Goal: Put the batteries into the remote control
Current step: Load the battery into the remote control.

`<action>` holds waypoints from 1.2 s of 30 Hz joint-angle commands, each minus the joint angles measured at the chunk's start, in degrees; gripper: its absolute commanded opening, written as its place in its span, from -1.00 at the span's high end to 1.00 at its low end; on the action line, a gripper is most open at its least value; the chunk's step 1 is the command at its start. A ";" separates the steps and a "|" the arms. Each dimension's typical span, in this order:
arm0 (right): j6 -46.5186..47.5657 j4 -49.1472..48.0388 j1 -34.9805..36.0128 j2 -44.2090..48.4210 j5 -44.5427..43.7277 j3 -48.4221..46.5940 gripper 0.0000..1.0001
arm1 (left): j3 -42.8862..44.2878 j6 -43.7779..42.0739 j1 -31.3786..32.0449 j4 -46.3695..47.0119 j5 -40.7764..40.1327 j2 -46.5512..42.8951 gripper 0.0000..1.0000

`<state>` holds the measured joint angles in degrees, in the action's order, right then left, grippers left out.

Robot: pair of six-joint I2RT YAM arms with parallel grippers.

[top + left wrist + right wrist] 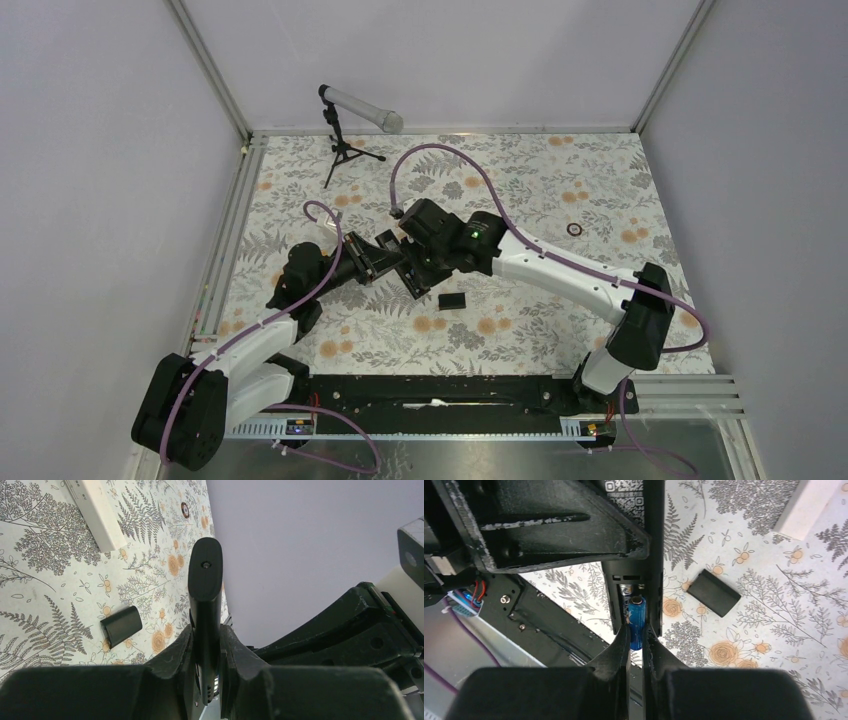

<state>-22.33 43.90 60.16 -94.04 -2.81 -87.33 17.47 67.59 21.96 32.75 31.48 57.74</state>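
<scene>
My left gripper [206,636] is shut on the black remote control [205,590] and holds it edge-on above the table. In the top view they are at mid-table, the left gripper [362,262] on the remote [385,250]. My right gripper [636,639] is shut on a blue battery [636,620]. The battery's metal tip sits at the remote's open battery compartment [631,587]. In the top view the right gripper [418,258] is pressed against the remote. Another battery shows in the compartment.
The black battery cover [453,300] lies flat on the floral table just right of the grippers; it also shows in the left wrist view [121,625] and the right wrist view [714,593]. A small dark ring [575,229] lies far right. A microphone on a tripod [345,130] stands at the back.
</scene>
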 commanded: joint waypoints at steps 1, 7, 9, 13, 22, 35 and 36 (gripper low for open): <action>0.95 0.92 0.59 -0.14 -3.86 -3.01 0.84 | 0.55 0.25 0.13 3.81 -0.58 -0.95 1.00; 0.98 0.50 1.38 -0.84 -2.71 -2.40 0.83 | 0.64 0.43 0.19 4.04 -0.63 -1.29 1.00; 1.00 0.60 1.53 -1.11 -3.00 -2.48 0.82 | 0.65 0.64 0.19 4.20 -0.82 -1.37 1.00; 1.11 1.28 1.63 -1.58 -4.42 -2.68 0.80 | 0.39 0.79 0.19 4.26 -0.98 -1.81 1.00; 3.31 3.12 1.79 -2.44 -4.78 -3.97 0.75 | 0.70 0.07 0.19 3.32 -0.93 -2.15 1.00; 5.38 5.99 1.77 -4.67 -3.67 -6.19 0.70 | 1.36 -0.38 0.13 3.28 0.24 -1.75 1.00; 5.40 6.02 1.73 -4.87 -3.67 -6.38 0.69 | 1.34 -0.28 0.19 3.36 0.25 -1.75 1.00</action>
<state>-17.76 48.21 61.49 -97.82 -5.45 -91.00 17.47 67.48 21.96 32.53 31.20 56.93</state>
